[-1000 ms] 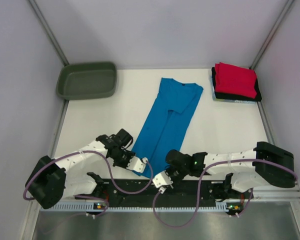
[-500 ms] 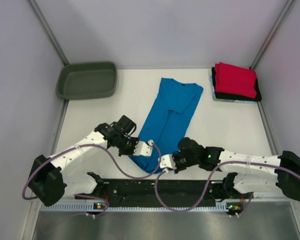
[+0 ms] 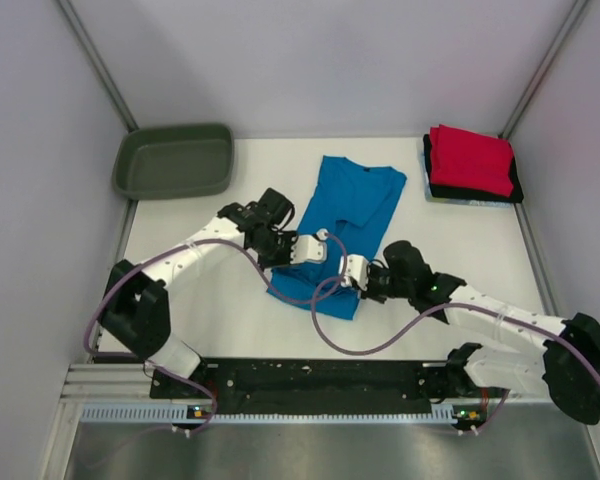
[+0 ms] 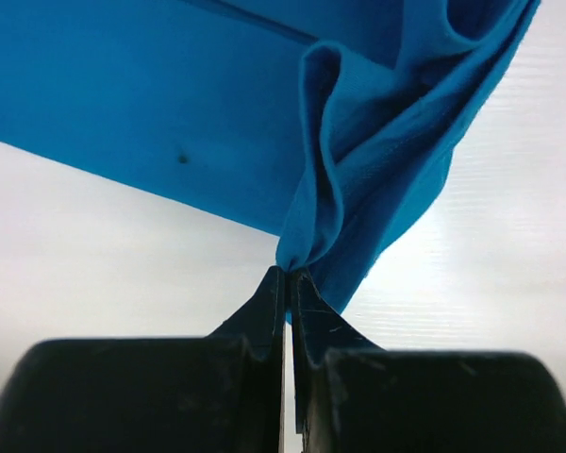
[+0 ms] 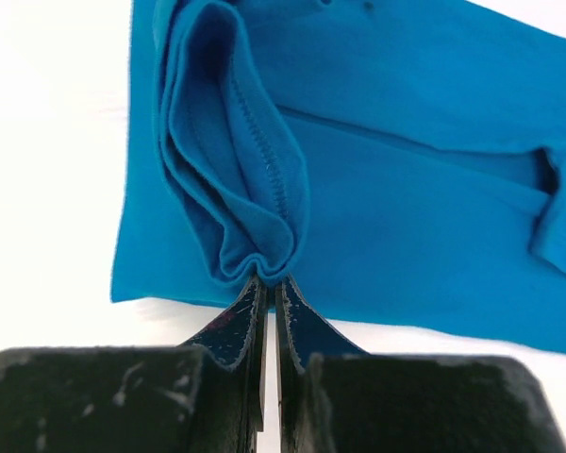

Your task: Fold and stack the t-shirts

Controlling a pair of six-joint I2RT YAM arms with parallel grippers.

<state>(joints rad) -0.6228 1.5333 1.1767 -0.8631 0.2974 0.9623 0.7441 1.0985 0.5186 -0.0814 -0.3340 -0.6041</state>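
Note:
The turquoise-blue t-shirt lies lengthwise on the white table, folded into a narrow strip with its dark collar at the far end. Its near hem is lifted and doubled back over the body. My left gripper is shut on the hem's left corner. My right gripper is shut on the hem's right corner. Both hold the cloth a little above the table near the shirt's middle. A stack of folded shirts, red on top of black and a light one, sits at the back right.
A dark olive-green plastic tub stands at the back left. Grey walls close in the table on three sides. The arms' bases and a black rail run along the near edge. Cables loop from both wrists over the table.
Both grippers have carried the shirt's near hem away from the front edge toward the collar, folding the lower part over. The arms have stretched out farther over the table.

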